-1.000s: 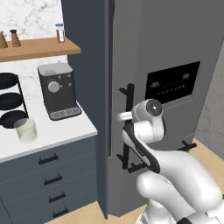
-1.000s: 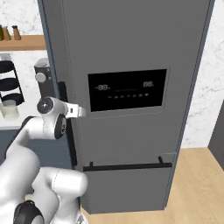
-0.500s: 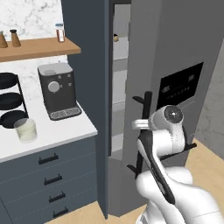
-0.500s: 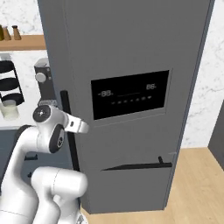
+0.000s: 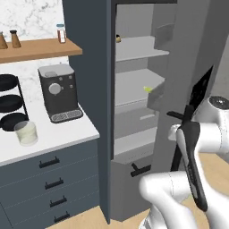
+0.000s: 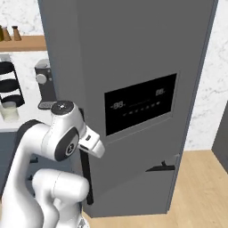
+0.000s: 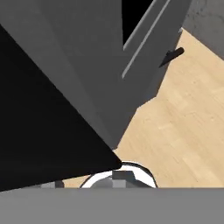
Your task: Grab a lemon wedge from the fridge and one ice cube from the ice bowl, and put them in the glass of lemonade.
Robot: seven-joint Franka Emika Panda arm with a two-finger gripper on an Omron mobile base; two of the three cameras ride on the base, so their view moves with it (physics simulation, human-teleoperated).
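The dark grey fridge (image 5: 91, 67) stands with its door (image 6: 147, 67) swung wide, the black display panel (image 6: 140, 104) on its front. On a light grey middle shelf (image 5: 134, 85) lies the tiny yellow-green lemon wedge (image 5: 147, 89). My gripper (image 5: 179, 126) is at the door's black bar handle (image 5: 193, 165), far right of the wedge; its fingers are hidden. That handle (image 6: 87, 178) also runs just below the gripper (image 6: 95, 149). The glass of lemonade (image 5: 26, 133) sits on the white counter at the left. The ice bowl is out of view.
A black coffee machine (image 5: 58, 91) and a black three-tier rack (image 5: 9, 103) stand on the counter (image 5: 67, 134). A small brown-gold object (image 5: 118, 39) sits on the top fridge shelf. Bottles stand on a wooden wall shelf (image 5: 40, 47). Wooden floor (image 7: 183, 109) lies below the door.
The fridge door has swung from nearly closed to wide open, and my arm has moved right with its handle. The shelves and the lemon wedge have come into sight.
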